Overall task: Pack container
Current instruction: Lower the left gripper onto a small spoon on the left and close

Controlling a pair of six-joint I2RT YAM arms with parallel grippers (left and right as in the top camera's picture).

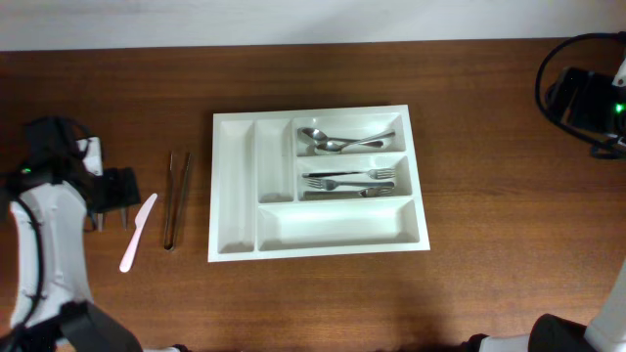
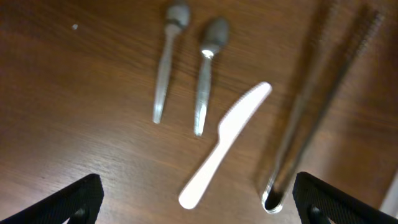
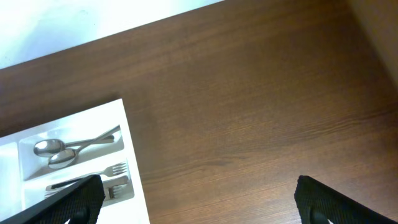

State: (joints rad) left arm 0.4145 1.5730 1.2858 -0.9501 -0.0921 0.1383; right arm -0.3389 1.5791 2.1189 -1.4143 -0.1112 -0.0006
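White plastic container [image 1: 235,215] sits mid-counter [image 1: 489,254], long side across the overhead view. Contents: spoons [image 1: 333,144] in the top wide compartment, forks [image 1: 377,176] in the middle wide one. Bottom wide compartment and both narrow upright compartments: bare.

Loose items, all on the counter left of the container:
- Metal tongs [image 1: 176,200], nearest the container's left wall but apart from it.
- Plastic knife [image 1: 138,232], white, just beside the tongs.
- Two small metal spoons [image 2: 165,68], side by side, seen clearly only in the left wrist view.

Left gripper [image 2: 198,186]: above the loose items, fingers [image 2: 78,199] wide apart, nothing between them. Its wrist view looks down on the knife's handle end, which lies roughly midway between the two fingers in frame. Height above the counter: cannot tell.

Right gripper [image 3: 199,186]: off toward the far right of the counter, well apart from the container. Fingers [image 3: 323,199] apart, empty.

Judgement: packing is partly done. The step in hand is picking up the next loose item, likely the knife or a small spoon.

The next move calls for lowering the left fingers astride one thin item lying flat on the wood. They must close low enough to catch it, then carry it rightward to a bare compartment. The tongs are long, so a narrow upright compartment looks the better fit for them.
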